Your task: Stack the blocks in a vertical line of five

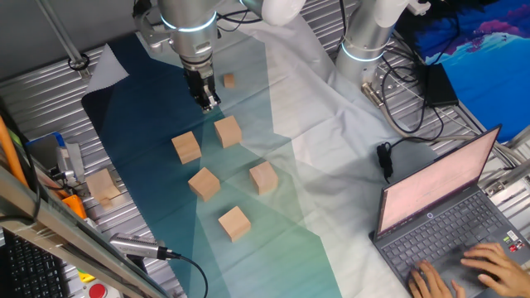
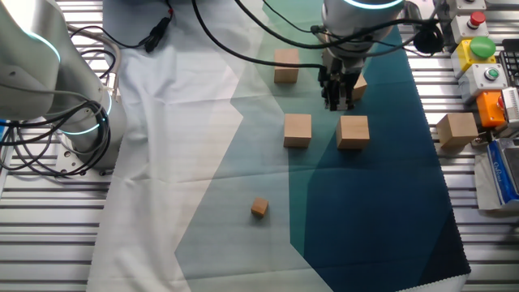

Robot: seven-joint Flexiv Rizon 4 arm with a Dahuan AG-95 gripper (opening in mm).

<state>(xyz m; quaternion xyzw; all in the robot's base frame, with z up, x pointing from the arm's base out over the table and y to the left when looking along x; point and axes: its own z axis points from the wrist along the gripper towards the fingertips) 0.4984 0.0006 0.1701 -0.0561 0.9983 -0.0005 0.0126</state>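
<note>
Separately, five blocks (image 1: 228, 131), corners askew

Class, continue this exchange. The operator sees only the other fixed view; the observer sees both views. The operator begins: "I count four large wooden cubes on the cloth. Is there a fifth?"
Observer: Yes. One fixed view shows a fifth block on the cloth, at the end farthest from the small cube.
Operator: The fingers cover part of one block. Is it touching another?
Observer: No. That block sits apart from its neighbours.
Operator: Is anyone nearby?
Observer: Yes. A person's hand is on a laptop beside the cloth.
</note>
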